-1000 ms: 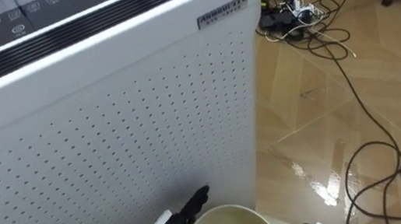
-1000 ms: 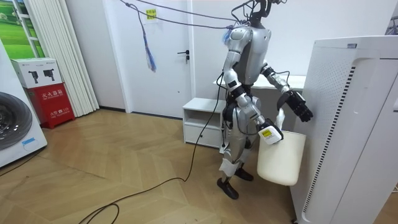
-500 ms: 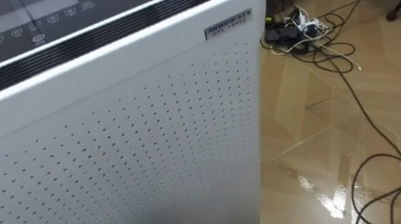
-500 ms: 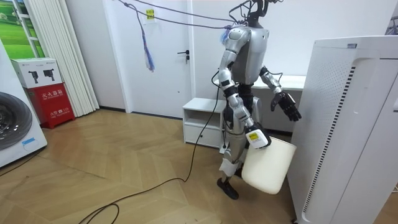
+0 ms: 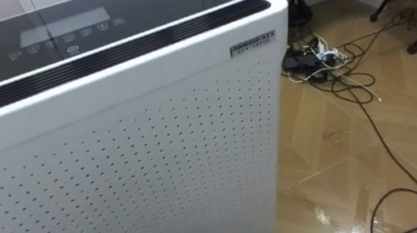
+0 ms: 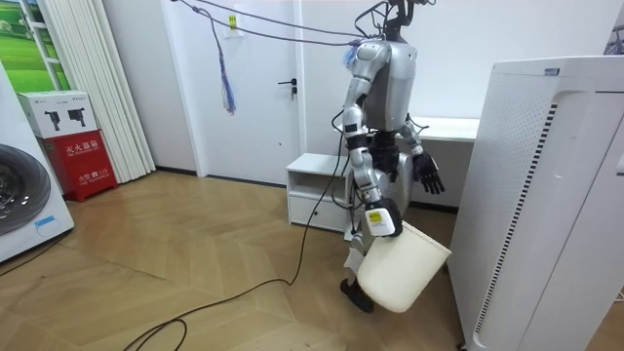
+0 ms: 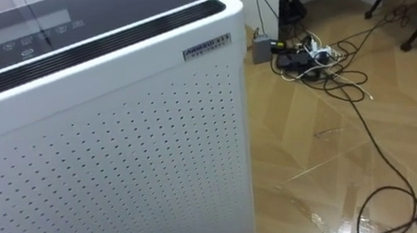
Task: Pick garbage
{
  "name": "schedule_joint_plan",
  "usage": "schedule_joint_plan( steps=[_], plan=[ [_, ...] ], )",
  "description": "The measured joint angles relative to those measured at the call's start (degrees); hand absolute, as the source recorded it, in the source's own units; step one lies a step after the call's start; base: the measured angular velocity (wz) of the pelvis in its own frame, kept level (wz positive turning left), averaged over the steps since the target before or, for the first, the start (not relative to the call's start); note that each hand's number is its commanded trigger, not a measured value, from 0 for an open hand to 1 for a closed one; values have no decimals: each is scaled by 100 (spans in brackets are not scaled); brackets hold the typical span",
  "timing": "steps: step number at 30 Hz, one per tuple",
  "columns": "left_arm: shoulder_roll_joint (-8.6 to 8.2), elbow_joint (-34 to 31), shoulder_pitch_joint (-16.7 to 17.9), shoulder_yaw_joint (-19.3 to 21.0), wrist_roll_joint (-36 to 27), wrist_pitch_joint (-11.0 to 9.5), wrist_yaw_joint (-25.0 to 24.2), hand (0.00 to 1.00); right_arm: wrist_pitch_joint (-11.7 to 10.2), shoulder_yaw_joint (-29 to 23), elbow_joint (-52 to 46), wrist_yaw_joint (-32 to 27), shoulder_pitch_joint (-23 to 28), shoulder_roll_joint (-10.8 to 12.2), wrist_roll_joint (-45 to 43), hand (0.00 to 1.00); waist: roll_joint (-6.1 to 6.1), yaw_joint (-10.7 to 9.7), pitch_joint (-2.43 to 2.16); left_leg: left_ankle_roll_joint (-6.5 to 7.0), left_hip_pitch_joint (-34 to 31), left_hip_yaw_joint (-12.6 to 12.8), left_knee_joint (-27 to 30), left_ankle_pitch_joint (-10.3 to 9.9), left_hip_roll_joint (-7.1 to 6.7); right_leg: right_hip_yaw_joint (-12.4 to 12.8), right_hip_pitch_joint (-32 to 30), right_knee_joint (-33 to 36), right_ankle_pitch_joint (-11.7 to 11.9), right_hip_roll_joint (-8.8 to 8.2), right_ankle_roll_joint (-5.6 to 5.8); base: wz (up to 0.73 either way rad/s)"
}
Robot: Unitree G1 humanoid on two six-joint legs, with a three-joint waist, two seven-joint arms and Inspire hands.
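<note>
In the room view I stand just to the left of a tall white air purifier [image 6: 546, 195], facing it. A cream waste bin [image 6: 402, 268] hangs tilted at knee height. My right hand [image 6: 378, 220] is shut on its rim. My left hand [image 6: 426, 174] hangs at hip height between my body and the purifier, fingers spread and holding nothing. From the eye views, the purifier's perforated front [image 5: 118, 170] and dark top panel [image 5: 57, 27] stand close before me.
A power strip with tangled cables [image 5: 311, 59] lies on the wooden floor to the right of the purifier. A low white cabinet [image 6: 317, 185] and a desk stand behind me. The washing machine [image 6: 24, 200] and a red box [image 6: 83, 156] are far to the room view's left.
The bin has swung down and towards the room view's left, away from the purifier. My left arm has dropped from chest to hip height. The eye views have tilted up, and hand and bin have left them.
</note>
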Motion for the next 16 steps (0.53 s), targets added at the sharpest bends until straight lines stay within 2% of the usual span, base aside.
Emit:
schedule_joint_plan(
  steps=[3,6,8,11,16],
  plan=[
    [-86,402,67,335,-466,-21,63,0,-25,-391,452,-35,-6,146,117,100,7,-5,-12,-6,90,0,-29,-16,-4,-14,108,-78,3,6,2,0],
    [-175,873,112,738,-585,-26,156,0,-26,-683,725,-34,14,180,183,100,24,0,-11,-16,155,24,-34,-60,-8,15,170,-102,-2,18,2,-7],
    [-181,1191,110,848,-587,-2,219,0,-25,-791,812,-49,18,193,183,100,23,-3,-10,-17,164,35,-32,-63,-9,17,187,-114,-2,18,3,-2],
    [-247,1599,92,978,-587,146,346,0,-8,-883,850,-175,137,263,236,100,35,4,-1,-23,234,35,-31,-95,-7,22,282,-179,1,28,7,0],
    [-340,1993,56,1009,-585,530,474,0,17,-1046,999,-276,145,382,497,100,41,-27,6,-19,248,8,-5,-146,-4,9,342,-204,-18,35,24,3]
  ],
)
